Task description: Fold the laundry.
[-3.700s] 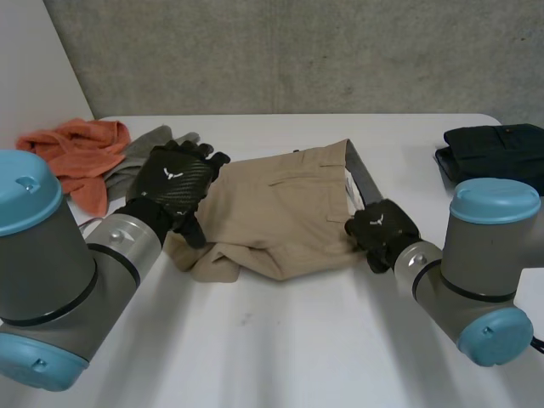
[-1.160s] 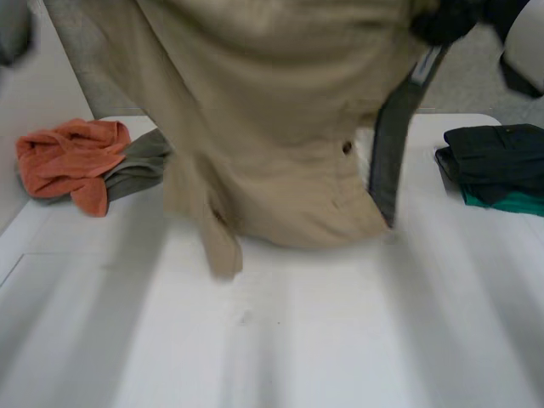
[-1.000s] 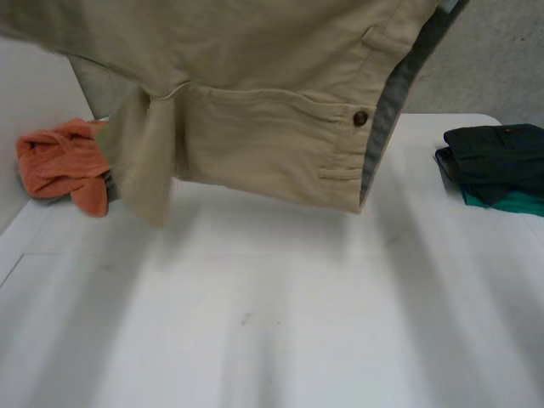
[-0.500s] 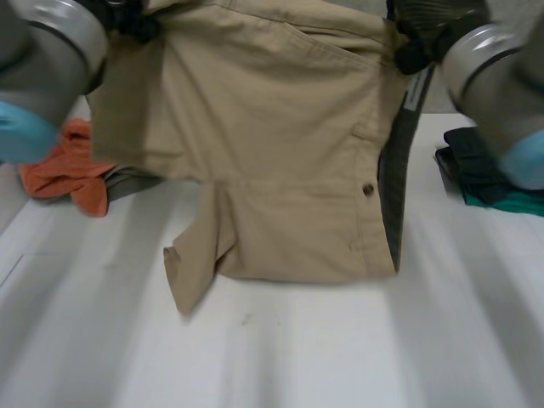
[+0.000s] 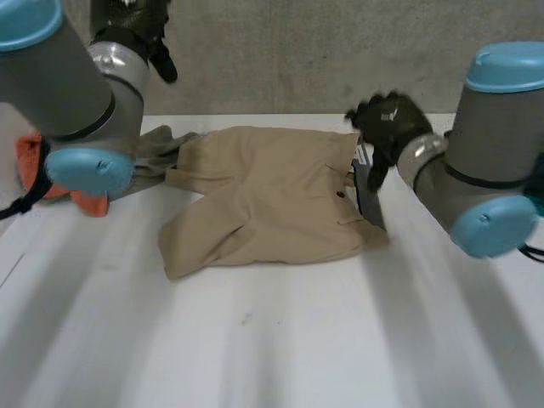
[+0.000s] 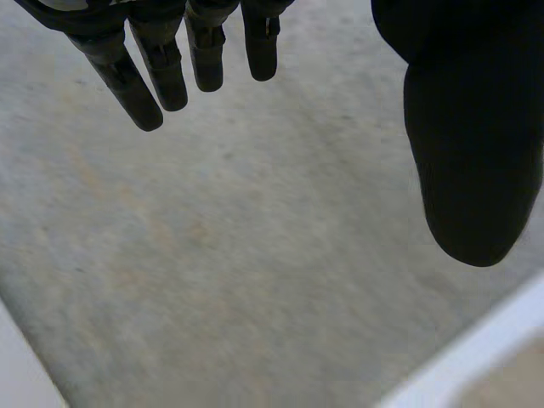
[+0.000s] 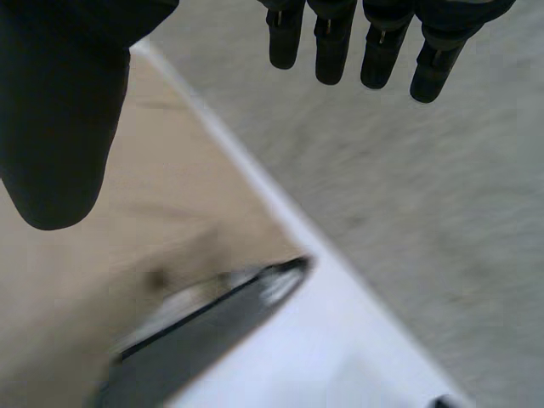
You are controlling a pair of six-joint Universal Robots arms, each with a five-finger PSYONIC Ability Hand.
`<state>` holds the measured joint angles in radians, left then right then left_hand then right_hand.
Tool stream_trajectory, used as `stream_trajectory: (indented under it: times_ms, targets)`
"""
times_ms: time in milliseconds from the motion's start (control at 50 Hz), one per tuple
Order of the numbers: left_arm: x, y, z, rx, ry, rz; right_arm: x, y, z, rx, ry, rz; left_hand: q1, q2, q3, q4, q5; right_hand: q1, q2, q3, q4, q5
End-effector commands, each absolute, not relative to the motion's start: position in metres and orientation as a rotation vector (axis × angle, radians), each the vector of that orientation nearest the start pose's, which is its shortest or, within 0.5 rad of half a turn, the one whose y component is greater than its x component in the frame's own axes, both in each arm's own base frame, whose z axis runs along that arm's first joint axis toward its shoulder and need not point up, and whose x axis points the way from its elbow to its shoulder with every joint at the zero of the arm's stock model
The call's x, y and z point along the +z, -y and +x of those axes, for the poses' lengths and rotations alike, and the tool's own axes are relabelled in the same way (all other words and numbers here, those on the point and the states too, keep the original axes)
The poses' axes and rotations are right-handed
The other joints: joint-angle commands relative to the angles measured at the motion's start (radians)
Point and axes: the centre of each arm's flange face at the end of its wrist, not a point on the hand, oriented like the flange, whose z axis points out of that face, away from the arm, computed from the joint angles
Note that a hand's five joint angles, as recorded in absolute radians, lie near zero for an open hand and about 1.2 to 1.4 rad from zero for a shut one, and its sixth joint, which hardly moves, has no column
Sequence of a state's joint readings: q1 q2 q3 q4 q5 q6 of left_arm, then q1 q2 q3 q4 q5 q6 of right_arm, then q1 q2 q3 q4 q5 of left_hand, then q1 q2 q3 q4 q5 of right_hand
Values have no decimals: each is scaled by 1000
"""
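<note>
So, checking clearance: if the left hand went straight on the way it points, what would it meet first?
Probably the grey wall. The open left hand aims at it with nothing between, though depth is unclear.

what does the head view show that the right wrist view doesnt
Head view, not the right wrist view: the whole pair of beige shorts on the white table, an orange cloth, a grey cloth and the raised left hand. Right wrist view, not the head view: the palm side of the right hand, fingers straight, holding nothing. Both: the shorts, their dark waistband, the table.
</note>
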<state>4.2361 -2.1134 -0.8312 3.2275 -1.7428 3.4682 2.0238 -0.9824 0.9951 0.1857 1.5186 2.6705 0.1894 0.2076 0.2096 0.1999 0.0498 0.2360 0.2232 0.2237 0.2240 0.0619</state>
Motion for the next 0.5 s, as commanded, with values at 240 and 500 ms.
stream_trajectory:
  times_ms: [240, 500]
  targets:
    - [209, 194, -284, -1565, -2613, 1178, 169, 285, 280, -1492, -2232, -1362, 406, 388, 386, 395, 371, 405, 418, 418, 417, 405]
    - [160, 262, -280, -1469, -2674, 1018, 137, 296, 297, -1590, -2187, -1356, 335, 317, 315, 325, 300, 361, 374, 374, 373, 361]
